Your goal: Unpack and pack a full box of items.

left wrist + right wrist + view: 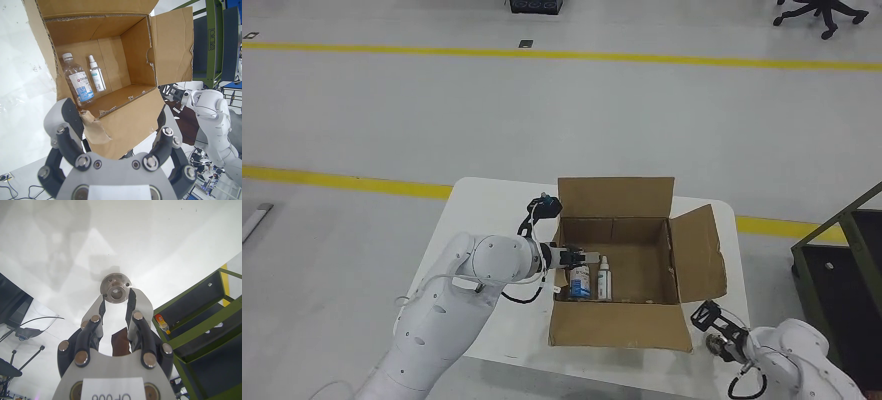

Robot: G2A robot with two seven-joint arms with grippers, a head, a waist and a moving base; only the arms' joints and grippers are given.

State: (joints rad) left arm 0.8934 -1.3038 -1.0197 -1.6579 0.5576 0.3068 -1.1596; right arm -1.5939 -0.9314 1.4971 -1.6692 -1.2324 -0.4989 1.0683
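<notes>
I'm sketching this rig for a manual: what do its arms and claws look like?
The left arm and right arm have rounded white shells, with thin cables looped near the wrists. The left claw and right claw match: silver base plate with a white label, black links on shiny bolts, light-backed fingers faced with black pads, ribbed on the right.

Pretty plain hall: a pale grey floor (442,110) with two yellow lines (562,55) running across it, all evenly lit. A white table (467,205) sits in the middle. A green metal rack (842,250) stands just off its right side with an orange bottle (162,323) lying on a shelf, and a black office chair (822,10) is way off at the far edge.
</notes>
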